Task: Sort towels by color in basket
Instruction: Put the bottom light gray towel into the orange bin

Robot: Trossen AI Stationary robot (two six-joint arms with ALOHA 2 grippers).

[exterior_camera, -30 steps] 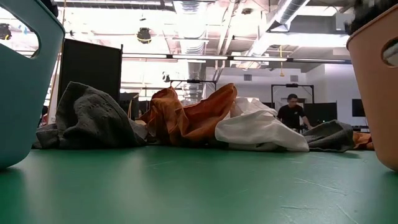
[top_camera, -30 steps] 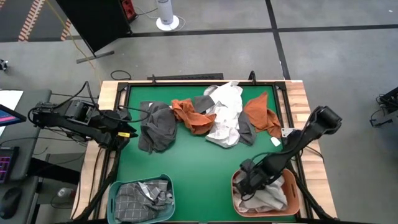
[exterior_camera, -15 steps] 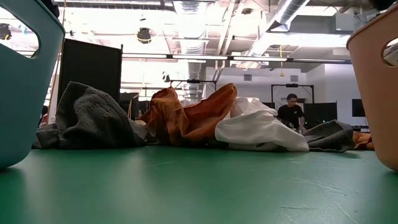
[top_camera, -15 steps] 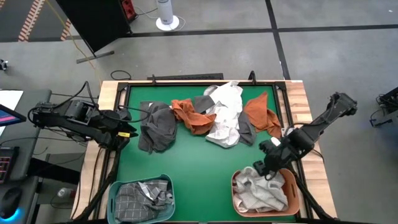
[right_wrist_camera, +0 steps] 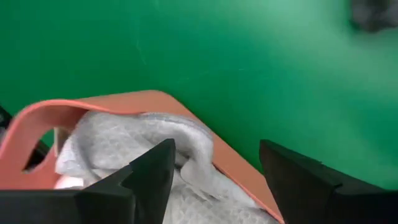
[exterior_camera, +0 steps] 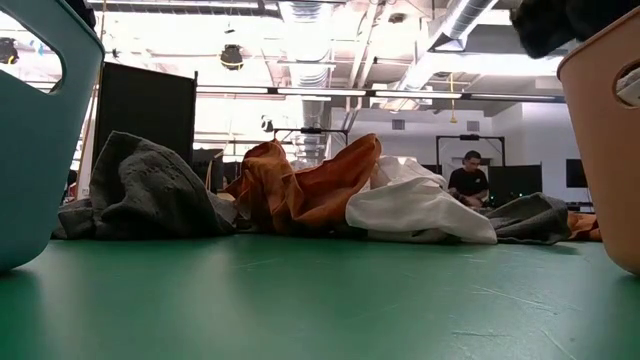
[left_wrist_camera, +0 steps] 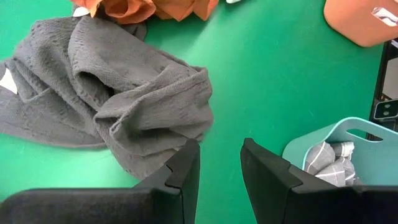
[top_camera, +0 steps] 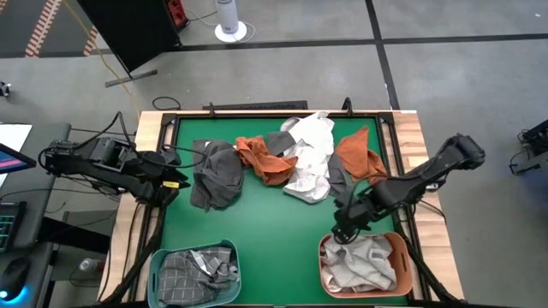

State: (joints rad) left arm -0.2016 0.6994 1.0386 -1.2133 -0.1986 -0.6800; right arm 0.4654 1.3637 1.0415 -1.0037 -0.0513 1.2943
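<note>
Green table; towels piled; person behind.

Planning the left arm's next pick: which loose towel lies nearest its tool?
The dark grey towel, at the left end of the row, right beside the left tool. The orange, white and other grey ones lie farther right.

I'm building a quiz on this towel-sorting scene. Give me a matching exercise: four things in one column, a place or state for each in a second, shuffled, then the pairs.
Things:
1. checked towels
2. light grey towel
3. dark grey towel
4. right claw

Places or states:
A. lies on the green mat in front of the left claw
B. in the teal basket
C. open, above the orange basket's rim
D. in the orange basket

Pairs: 1-B, 2-D, 3-A, 4-C
</note>
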